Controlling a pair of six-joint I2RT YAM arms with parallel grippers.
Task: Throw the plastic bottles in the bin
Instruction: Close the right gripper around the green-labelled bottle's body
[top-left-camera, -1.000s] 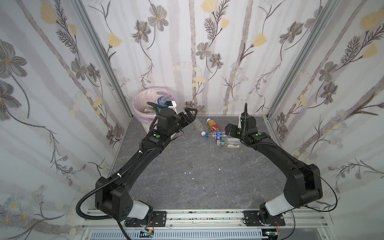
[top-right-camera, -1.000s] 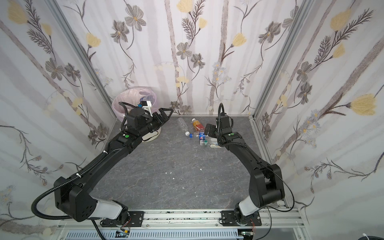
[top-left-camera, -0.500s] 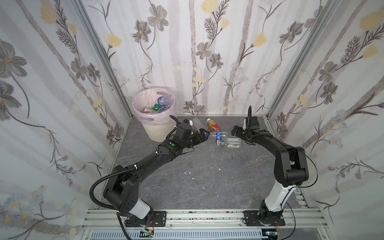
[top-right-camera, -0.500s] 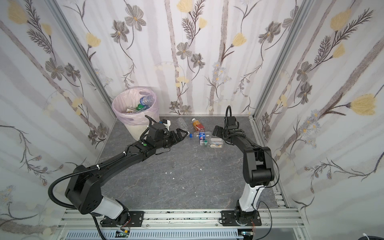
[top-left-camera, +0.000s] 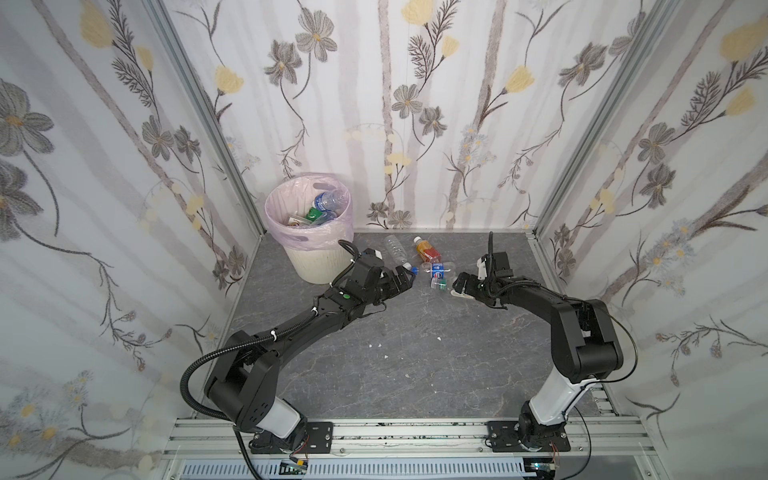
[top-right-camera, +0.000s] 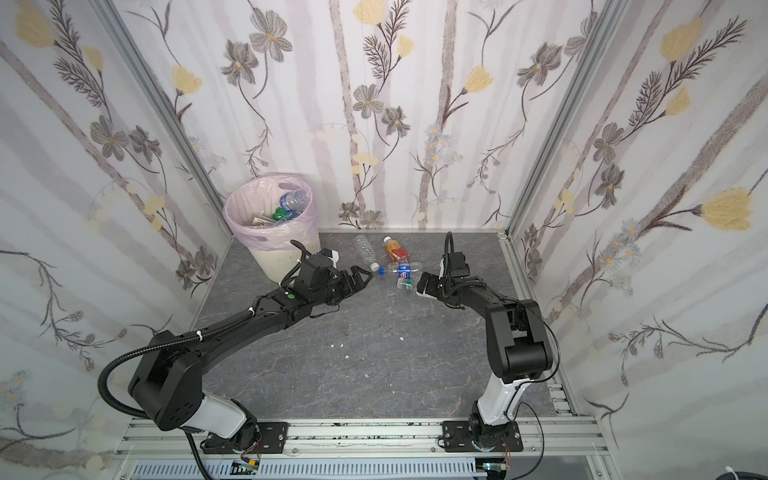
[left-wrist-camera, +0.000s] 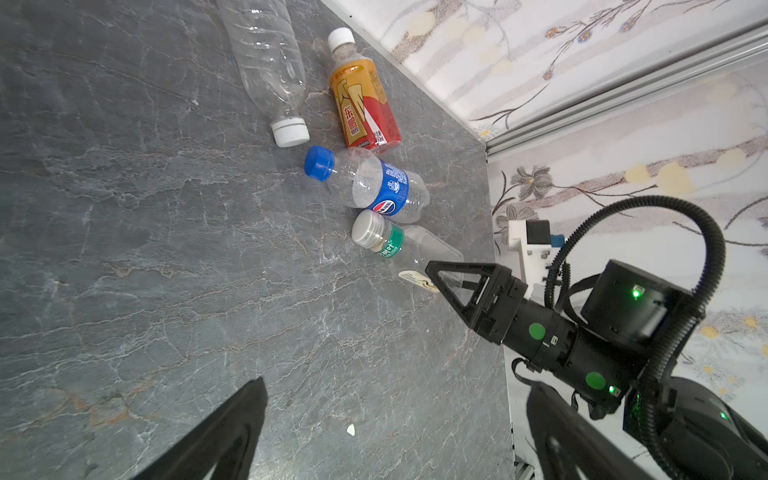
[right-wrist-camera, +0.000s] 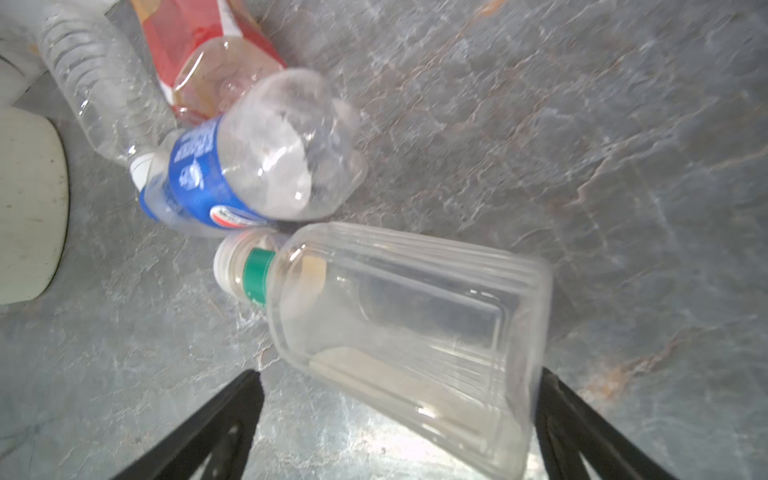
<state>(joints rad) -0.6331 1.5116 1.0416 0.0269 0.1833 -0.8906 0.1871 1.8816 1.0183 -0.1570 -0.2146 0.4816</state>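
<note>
Plastic bottles (top-left-camera: 436, 272) lie on their sides in a loose cluster of four on the grey stone-look table (top-left-camera: 415, 353), toward its far edge and right of the bin (top-left-camera: 316, 266). The orange-red bottle (left-wrist-camera: 363, 104) has a white cap and a gold-and-red label with the Chinese characters 东鹏; its smaller print is unreadable. Just beside its base, the blue-capped bottle (left-wrist-camera: 382, 187) is clear and dented, and its blue label bears the round Pepsi emblem. A clear unlabelled bottle (left-wrist-camera: 266, 54) with a white cap lies alongside the orange-red one. The squarish clear bottle (left-wrist-camera: 409, 249) has a pale cap and a green neck band with white writing too small to read. The bin, cream and ribbed with a pink liner, stands in the far left corner and holds more bottles, one blue-labelled and one green. The left gripper (top-right-camera: 365, 279) is spread wide and empty, near the blue cap. The right gripper (right-wrist-camera: 397, 376) is also spread wide, with the squarish bottle's base end between its fingers; whether they touch it I cannot tell.
</note>
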